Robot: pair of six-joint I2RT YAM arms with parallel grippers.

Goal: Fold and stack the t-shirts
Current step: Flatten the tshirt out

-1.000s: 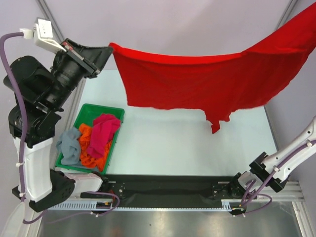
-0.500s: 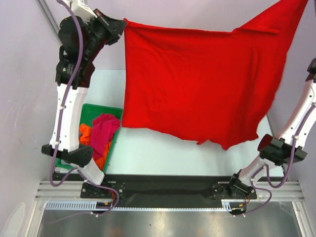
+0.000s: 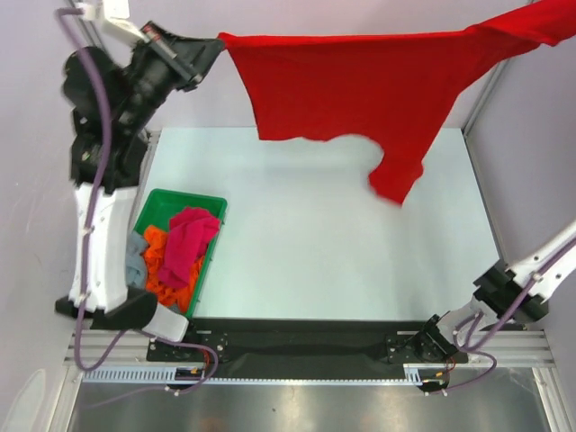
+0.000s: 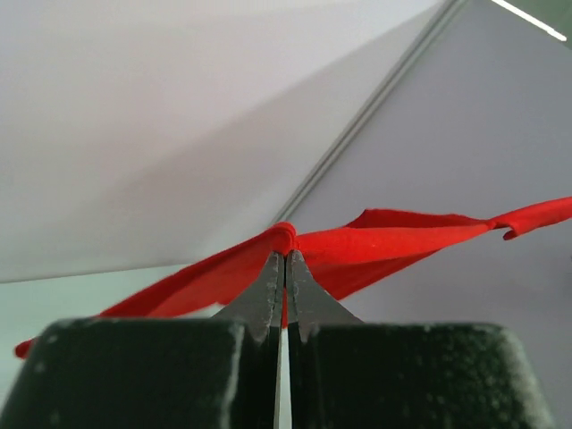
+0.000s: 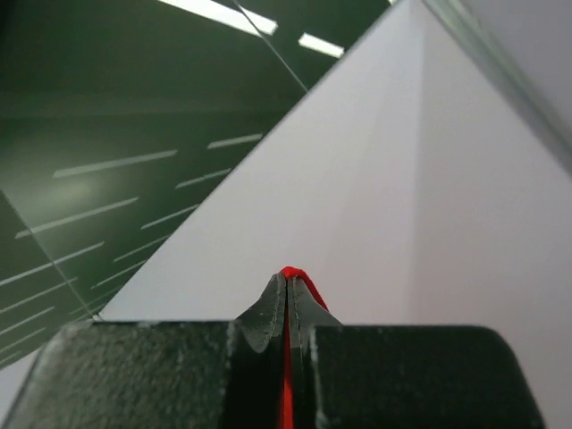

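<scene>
A bright red t-shirt [image 3: 360,85] hangs stretched high above the table, one sleeve dangling at the middle right. My left gripper [image 3: 216,43] is shut on its left corner, and the left wrist view shows red cloth [image 4: 375,241] pinched between the tips of that gripper [image 4: 284,255]. The right gripper is out of the top view past the upper right edge; in the right wrist view it [image 5: 286,279] is shut on a red fold [image 5: 295,275]. An orange t-shirt [image 3: 162,270], a magenta-pink one [image 3: 187,241] and a grey-blue one [image 3: 135,261] lie crumpled in the green tray [image 3: 164,202].
The green tray sits at the table's left, beside the left arm's upright link [image 3: 99,234]. The right arm's elbow [image 3: 508,288] hangs low at the near right. Frame posts [image 3: 481,85] and grey walls close in the back and sides. A black rail [image 3: 297,346] runs along the near edge.
The red shirt swung from a wide hanging sheet to a flatter, higher spread toward the back. The left gripper shifted left and slightly down; the right elbow dropped lower.
</scene>
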